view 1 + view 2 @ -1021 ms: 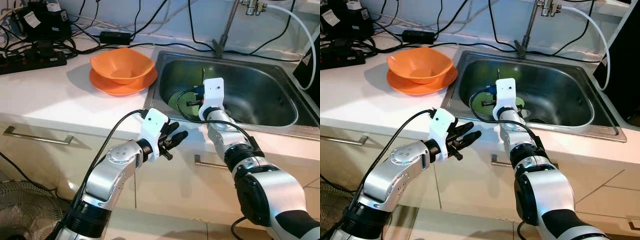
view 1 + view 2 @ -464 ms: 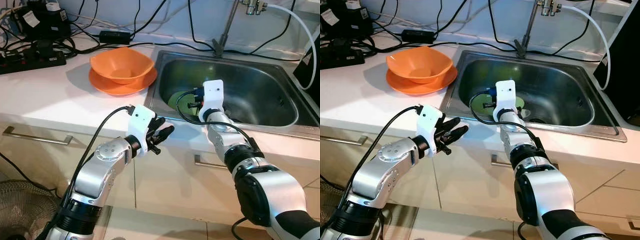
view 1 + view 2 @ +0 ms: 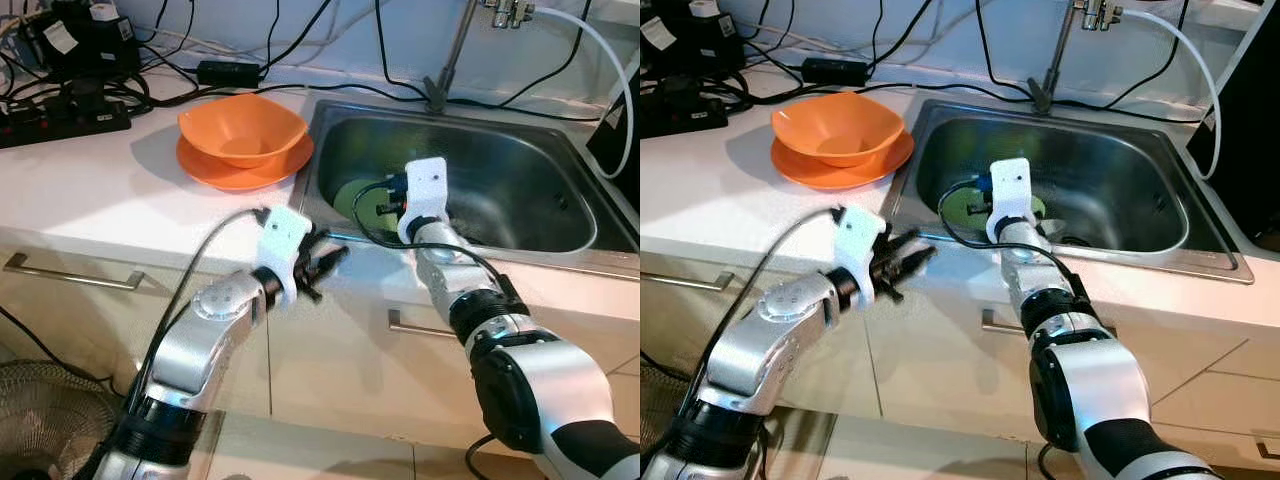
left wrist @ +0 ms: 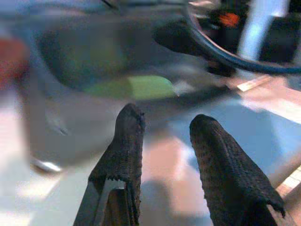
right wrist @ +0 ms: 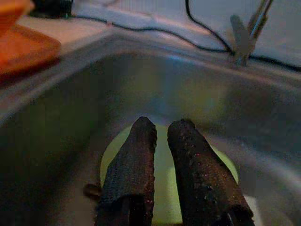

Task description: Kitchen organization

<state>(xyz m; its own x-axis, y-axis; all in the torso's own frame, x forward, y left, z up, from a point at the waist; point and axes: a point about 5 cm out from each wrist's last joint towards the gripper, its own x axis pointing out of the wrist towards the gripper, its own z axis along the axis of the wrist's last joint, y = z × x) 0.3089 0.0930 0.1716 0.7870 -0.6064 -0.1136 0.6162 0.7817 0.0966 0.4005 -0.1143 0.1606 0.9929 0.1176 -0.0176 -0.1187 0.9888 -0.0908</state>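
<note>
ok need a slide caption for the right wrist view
Right gripper, fingers nearly together, poised above a green plate lying in the steel sink.

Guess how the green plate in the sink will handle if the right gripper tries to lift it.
The green plate lies flat on the sink floor, so its rim is probably hard to get under. It looks smooth and stiff, likely slippery on steel, so it may slide.

Green plate (image 3: pixel 358 201) in sink (image 3: pixel 520 190) largely hidden behind right wrist camera housing (image 3: pixel 424 186). Left gripper (image 3: pixel 322 266) motion-blurred. Faucet (image 3: pixel 452 55) cut off by top edge. Fan (image 3: pixel 40 420) cropped at corner.
</note>
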